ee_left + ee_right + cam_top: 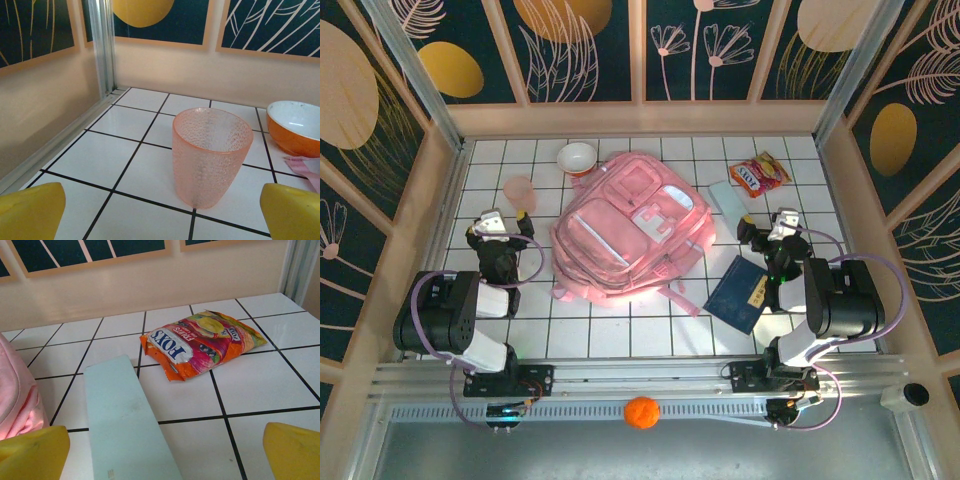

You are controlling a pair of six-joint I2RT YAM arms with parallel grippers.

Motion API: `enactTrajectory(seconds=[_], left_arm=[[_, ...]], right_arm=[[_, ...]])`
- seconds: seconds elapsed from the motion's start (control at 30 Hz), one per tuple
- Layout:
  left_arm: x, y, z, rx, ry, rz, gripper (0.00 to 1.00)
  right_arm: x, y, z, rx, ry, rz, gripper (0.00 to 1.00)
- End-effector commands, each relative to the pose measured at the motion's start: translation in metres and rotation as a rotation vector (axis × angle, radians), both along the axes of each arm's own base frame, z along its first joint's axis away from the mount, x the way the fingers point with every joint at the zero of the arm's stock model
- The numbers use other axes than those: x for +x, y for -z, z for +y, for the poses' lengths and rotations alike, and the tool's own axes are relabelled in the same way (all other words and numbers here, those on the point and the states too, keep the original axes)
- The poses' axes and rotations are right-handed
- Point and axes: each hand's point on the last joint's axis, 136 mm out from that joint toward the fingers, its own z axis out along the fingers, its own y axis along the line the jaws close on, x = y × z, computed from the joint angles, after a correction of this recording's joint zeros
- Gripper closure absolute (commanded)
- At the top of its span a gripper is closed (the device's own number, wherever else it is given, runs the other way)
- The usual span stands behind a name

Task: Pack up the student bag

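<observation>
Now the student bag [630,235] lies on the surface [620,335], left fingers [30,212] at its nine o'clock, right fingers [292,450] at three, all apart.

You had a pink textured cup [212,155] standing upright on the white tiled counter [115,165], with an orange bowl [295,125], white inside, near it. On the far right a Fox's sweets packet [200,342] lay flat just beside a pale blue box [125,425]. A dark blue booklet [740,293] lay nearer the front, and an orange ball [641,412] sat on the front rail [720,412].
</observation>
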Motion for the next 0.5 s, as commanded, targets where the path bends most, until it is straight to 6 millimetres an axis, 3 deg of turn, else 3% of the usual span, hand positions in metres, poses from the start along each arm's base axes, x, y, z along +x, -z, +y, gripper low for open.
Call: enactTrajectory(seconds=[0.0,0.47], left_arm=[[0.0004,-0.0043,-0.0020,-0.011,0.012,-0.017,0.01],[0.0001,-0.0064,-0.0043,-0.010,0.027,-0.026,0.01]], right_arm=[[0.0044,-0.0157,-0.0033,0.001,0.017,-0.060,0.01],[0.0039,-0.0165,-0.0029,0.004,0.012,-0.064,0.01]])
